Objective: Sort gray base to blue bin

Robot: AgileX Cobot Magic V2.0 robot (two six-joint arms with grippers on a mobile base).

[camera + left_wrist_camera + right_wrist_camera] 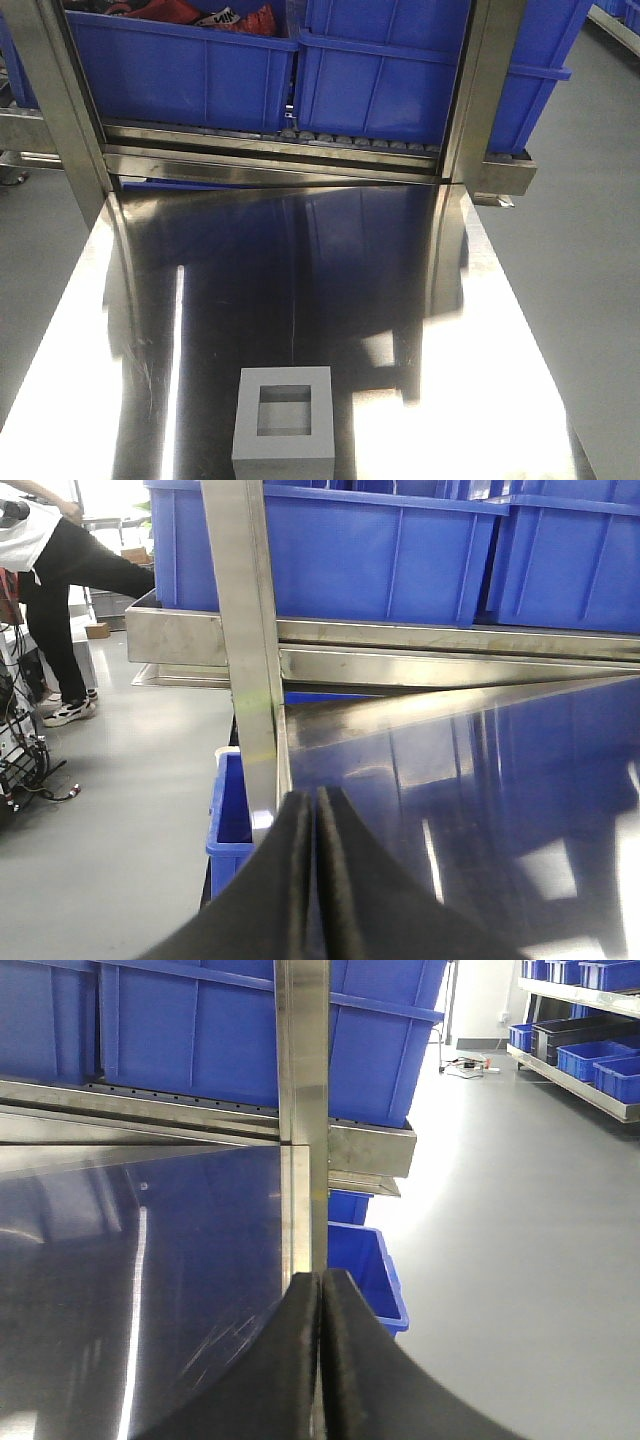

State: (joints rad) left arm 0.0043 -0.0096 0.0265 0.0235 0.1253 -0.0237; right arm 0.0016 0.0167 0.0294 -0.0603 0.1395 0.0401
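The gray base (285,425) lies on the steel table (200,300) near its front edge, square recess facing up, with nothing touching it. Neither gripper shows in the front view. In the left wrist view my left gripper (316,795) is shut and holds nothing, hovering at the table's left edge. My right gripper (321,1278) is likewise shut and empty at the table's right edge. A blue bin (232,810) stands on the floor beside the left edge, and another blue bin (365,1270) beside the right edge. The base appears in neither wrist view.
Large blue crates (180,70) (400,80) sit on a roller rack behind the table; the left one holds red items. Steel uprights (60,100) (480,90) frame the table's far corners. A person (60,570) stands on the floor far left. Shelves with bins (590,1055) line the right.
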